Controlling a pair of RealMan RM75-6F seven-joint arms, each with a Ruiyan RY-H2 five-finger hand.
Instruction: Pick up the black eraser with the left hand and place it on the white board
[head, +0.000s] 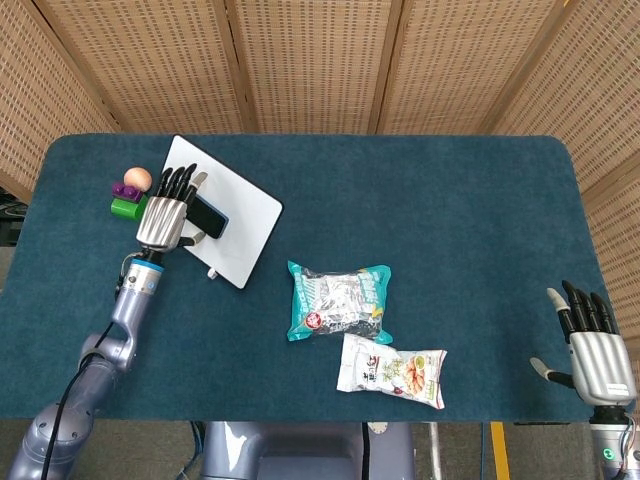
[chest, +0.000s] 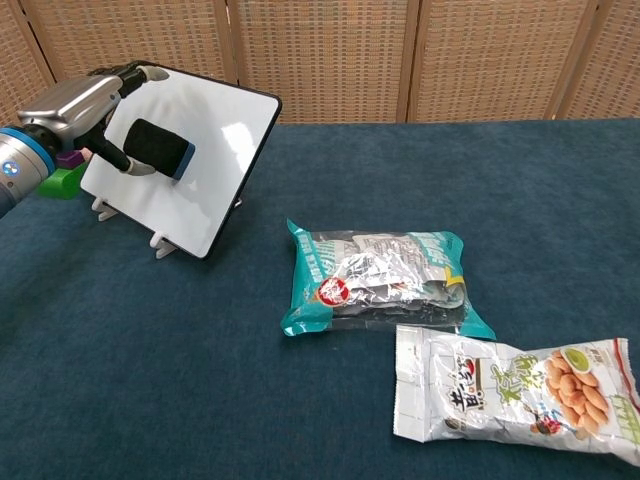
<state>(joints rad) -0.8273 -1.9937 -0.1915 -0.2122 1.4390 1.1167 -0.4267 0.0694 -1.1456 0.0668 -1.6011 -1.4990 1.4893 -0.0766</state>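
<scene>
The white board (head: 228, 212) stood tilted on small white feet near the far left corner of the table (head: 450, 200), its face leaning back, so anything set on it would need to cling or be pressed flat to stay. The left hand (head: 165, 210) was at the board's left edge, and the black eraser (chest: 160, 148) lay against the board's face, on its left half. In the chest view the thumb and a finger stood apart above and below the eraser, the hand open and no longer clamped on it; the eraser already seemed to hold there on its own. Judging by this, the placing step was nearly done and only pulling the hand away remained.

Just behind the board's left edge sat a green block (head: 124, 207) with a purple piece (head: 126, 189) and a small round pinkish thing (head: 139, 177), close enough to the hand's path to matter when it pulls away.

Well to the right of the board and nearer the front lay a teal snack bag (head: 338, 300) and, touching its front corner, a white snack bag (head: 391, 370). The right hand (head: 594, 348) was far from the board at the front right corner, fingers apart and holding nothing, out of the way.
</scene>
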